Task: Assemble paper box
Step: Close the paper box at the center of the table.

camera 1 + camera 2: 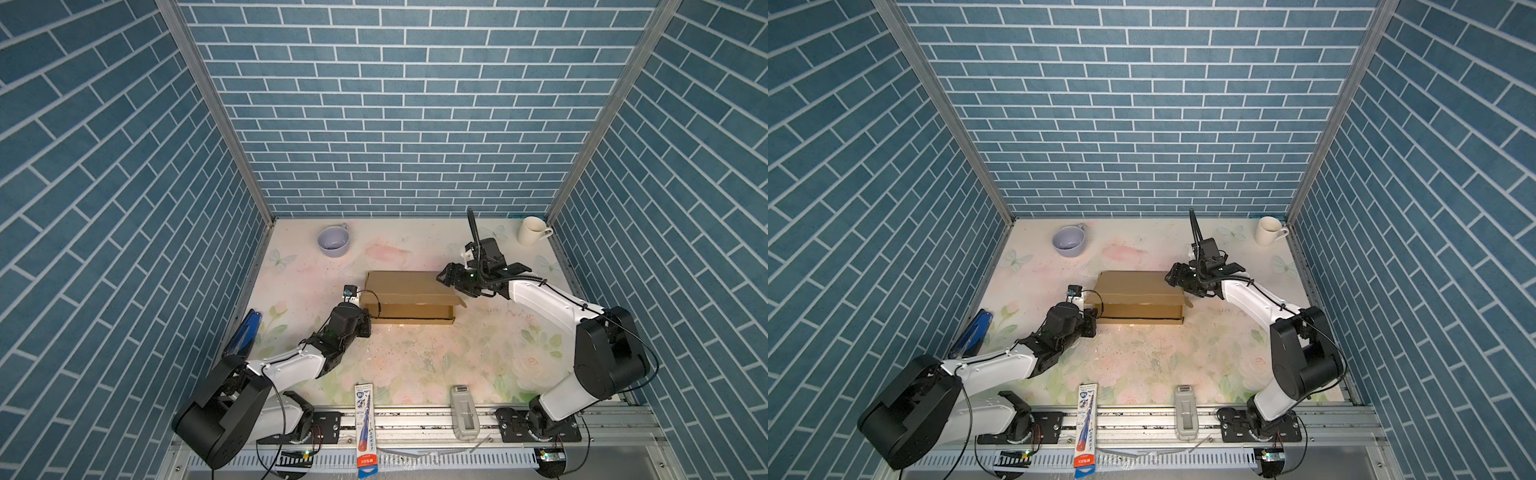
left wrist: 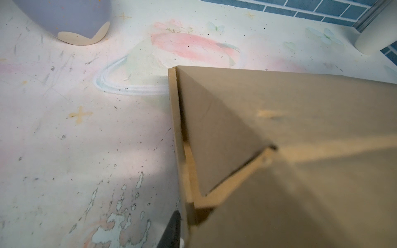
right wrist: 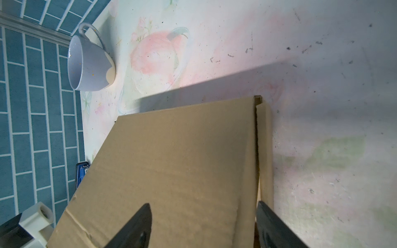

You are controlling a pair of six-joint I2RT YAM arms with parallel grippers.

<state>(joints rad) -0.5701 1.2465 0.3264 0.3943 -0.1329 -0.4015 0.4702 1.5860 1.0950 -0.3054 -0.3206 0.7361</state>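
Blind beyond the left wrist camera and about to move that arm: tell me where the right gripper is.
Observer: In a top view the right gripper is at the paper box's right end.
Operator: Report its jaws.
Observer: Open in the right wrist view: one finger is above the lid, the other outside the end wall.

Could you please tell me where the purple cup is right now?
In both top views the purple cup stands at the table's far left, near the back wall, beyond the paper box.
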